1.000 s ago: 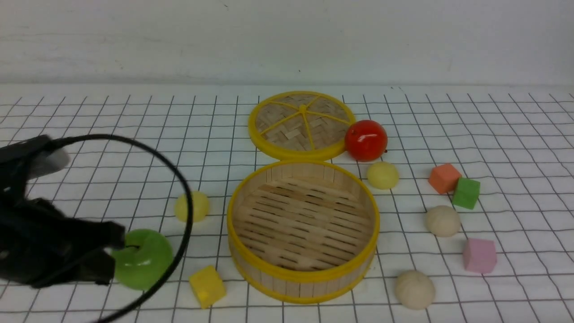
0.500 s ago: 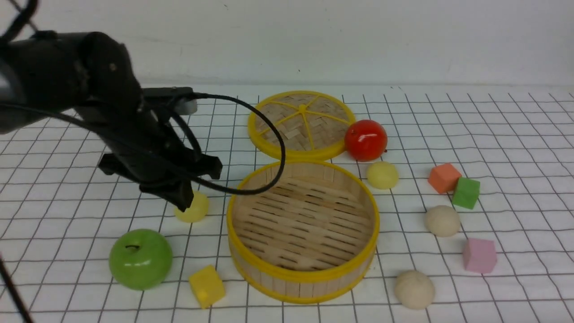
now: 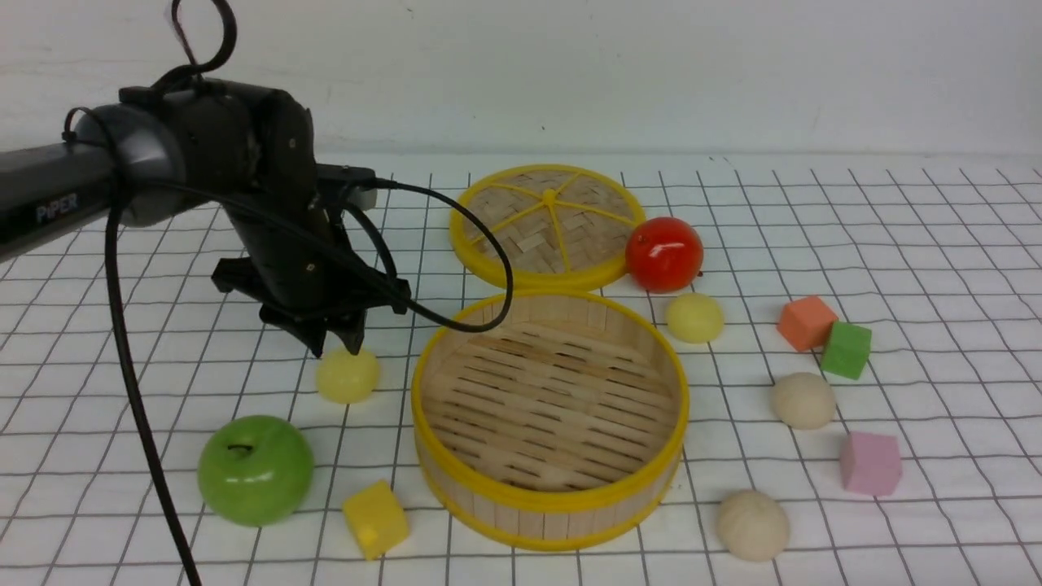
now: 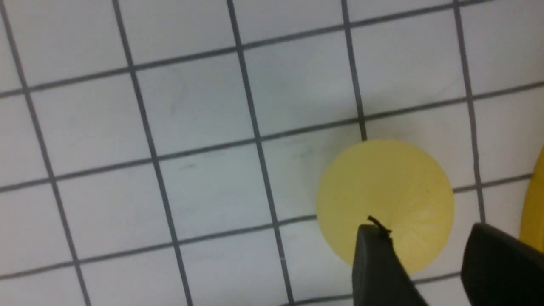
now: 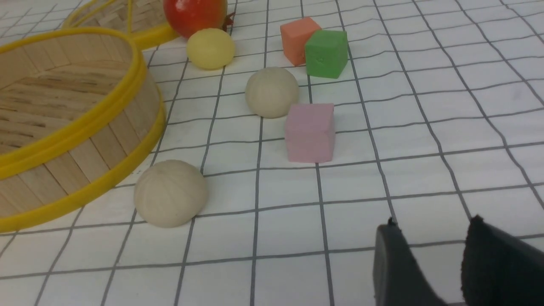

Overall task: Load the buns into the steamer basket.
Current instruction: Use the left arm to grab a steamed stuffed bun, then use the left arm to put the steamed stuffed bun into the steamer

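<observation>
The yellow bun (image 3: 348, 378) looks light and soft, so pinch its round sides gently. The left pincer (image 3: 334, 347) above it is a little parted and empty.

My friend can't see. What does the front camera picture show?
The left gripper hangs just above a pale yellow bun beside the empty steamer basket. Three other buns, a red apple, a green apple, four coloured cubes and the woven lid lie around it.
</observation>
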Controlling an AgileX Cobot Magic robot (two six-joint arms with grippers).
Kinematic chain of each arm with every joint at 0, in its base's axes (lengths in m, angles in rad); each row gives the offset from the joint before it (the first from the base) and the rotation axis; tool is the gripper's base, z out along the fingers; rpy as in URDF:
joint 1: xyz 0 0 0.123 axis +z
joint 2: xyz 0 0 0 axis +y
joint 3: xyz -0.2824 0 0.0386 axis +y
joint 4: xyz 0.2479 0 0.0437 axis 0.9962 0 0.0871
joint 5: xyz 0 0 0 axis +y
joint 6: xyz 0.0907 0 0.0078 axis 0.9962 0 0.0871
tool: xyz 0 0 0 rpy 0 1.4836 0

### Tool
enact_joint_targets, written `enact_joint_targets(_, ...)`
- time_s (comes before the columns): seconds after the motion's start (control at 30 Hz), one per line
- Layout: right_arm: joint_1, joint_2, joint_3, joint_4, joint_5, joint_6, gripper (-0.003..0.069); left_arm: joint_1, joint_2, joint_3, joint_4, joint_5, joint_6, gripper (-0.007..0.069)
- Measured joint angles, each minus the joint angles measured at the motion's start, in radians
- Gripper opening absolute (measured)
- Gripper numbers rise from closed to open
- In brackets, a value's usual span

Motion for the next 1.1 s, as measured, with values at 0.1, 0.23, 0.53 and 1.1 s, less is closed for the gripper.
enact_joint_targets(0.1,0.000,0.000,0.000,0.000,0.000,0.000,0.0239,0.000,0.023,0.000,0.005,-0.014,0.000,0.0304)
enact_joint_targets(0.23,0.000,0.000,0.000,0.000,0.000,0.000,0.0239,0.000,0.055,0.000,0.006,-0.032,0.000,0.0294)
enact_joint_targets(0.53,0.000,0.000,0.000,0.000,0.000,0.000,0.0239,0.000,0.072,-0.002,0.006,-0.038,0.000,0.0101)
enact_joint_targets(1.1,0.000,0.000,0.000,0.000,0.000,0.000,0.0239,-0.186,-0.170,-0.002,-0.125,0.023,0.094,-0.0013)
